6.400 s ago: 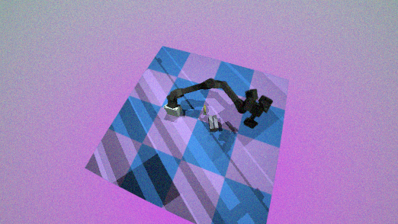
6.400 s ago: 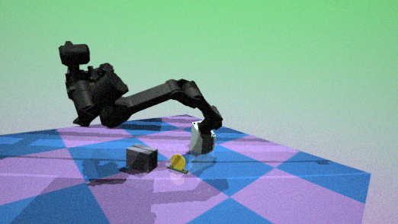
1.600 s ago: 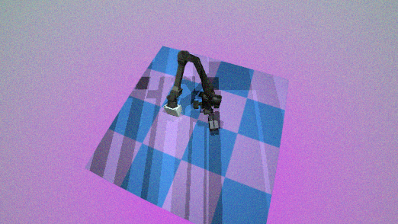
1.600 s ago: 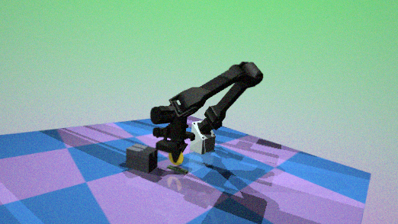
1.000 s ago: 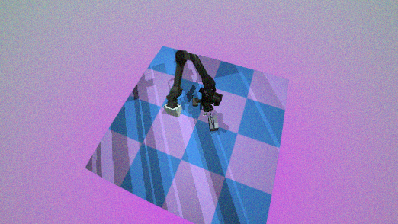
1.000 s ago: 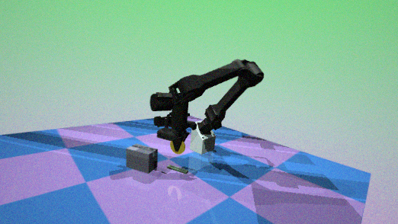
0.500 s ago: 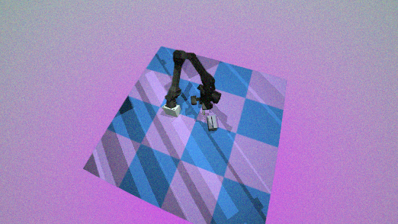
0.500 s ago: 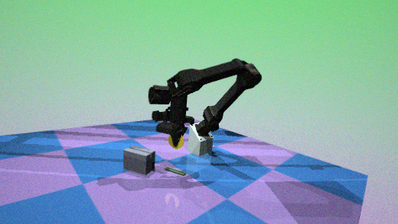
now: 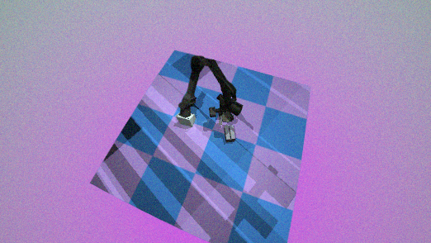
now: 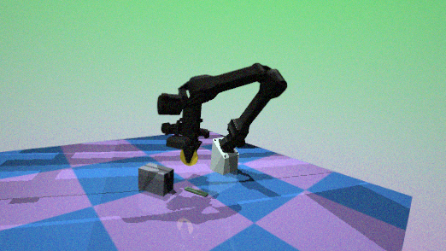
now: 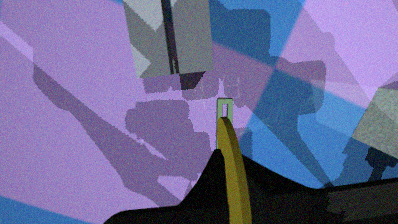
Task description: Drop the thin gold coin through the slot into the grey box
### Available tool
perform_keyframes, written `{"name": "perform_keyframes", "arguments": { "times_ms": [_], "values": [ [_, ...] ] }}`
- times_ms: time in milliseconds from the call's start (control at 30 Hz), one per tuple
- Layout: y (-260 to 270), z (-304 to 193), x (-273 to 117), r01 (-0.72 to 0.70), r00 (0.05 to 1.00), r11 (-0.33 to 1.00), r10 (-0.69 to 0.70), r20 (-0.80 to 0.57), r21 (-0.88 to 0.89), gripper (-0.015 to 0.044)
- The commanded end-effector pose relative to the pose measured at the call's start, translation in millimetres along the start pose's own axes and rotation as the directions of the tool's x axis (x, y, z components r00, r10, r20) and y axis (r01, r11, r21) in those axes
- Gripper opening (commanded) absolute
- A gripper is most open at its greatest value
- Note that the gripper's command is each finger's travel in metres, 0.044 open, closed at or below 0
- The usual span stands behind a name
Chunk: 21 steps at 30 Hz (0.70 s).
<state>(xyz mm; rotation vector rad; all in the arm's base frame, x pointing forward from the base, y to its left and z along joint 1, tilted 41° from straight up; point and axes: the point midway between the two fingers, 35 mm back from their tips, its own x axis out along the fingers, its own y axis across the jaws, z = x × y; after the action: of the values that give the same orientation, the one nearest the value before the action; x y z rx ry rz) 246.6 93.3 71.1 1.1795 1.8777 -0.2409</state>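
While the wrist view looks down along the black parallel-jaw gripper, the nearest thing in sight is the thin gold coin, seen edge-on as a narrow yellow-olive strip rising from between the dark fingers. The fingers are pinched on the coin, holding it upright in the air. Just past the coin's top edge, on the purple and blue checked floor below, lies the shallow dark-green holder — a small green rectangular frame with nothing standing in it. Farther on, at the top of the same view, sits the closed grey box, with the narrow dark slot running down the middle of its lid. The coin's edge and the slot run in roughly the same direction, though the box lies ahead of the coin and to one side, not beneath it.

From the exterior view, the grey box stands nearest the camera, with the flat green holder on the floor just beside it. Behind and above them the gripper points downward with the lower half of the gold disc showing beneath it, well off the floor. Beyond that, the black jointed arm arches up and back down to its pale grey base block.

In the top view the arm and box are small — the coin cannot be made out there.
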Motion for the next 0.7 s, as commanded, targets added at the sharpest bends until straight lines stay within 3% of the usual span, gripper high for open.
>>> {"name": "perform_keyframes", "arguments": {
  "times_ms": [0,667],
  "values": [
    [3,9,0,0.005,1.000,1.000,-0.005,0.000,0.004,0.0000],
    [20,57,-1,0.004,1.000,1.000,-0.004,0.003,0.001,0.0000]
  ]
}}
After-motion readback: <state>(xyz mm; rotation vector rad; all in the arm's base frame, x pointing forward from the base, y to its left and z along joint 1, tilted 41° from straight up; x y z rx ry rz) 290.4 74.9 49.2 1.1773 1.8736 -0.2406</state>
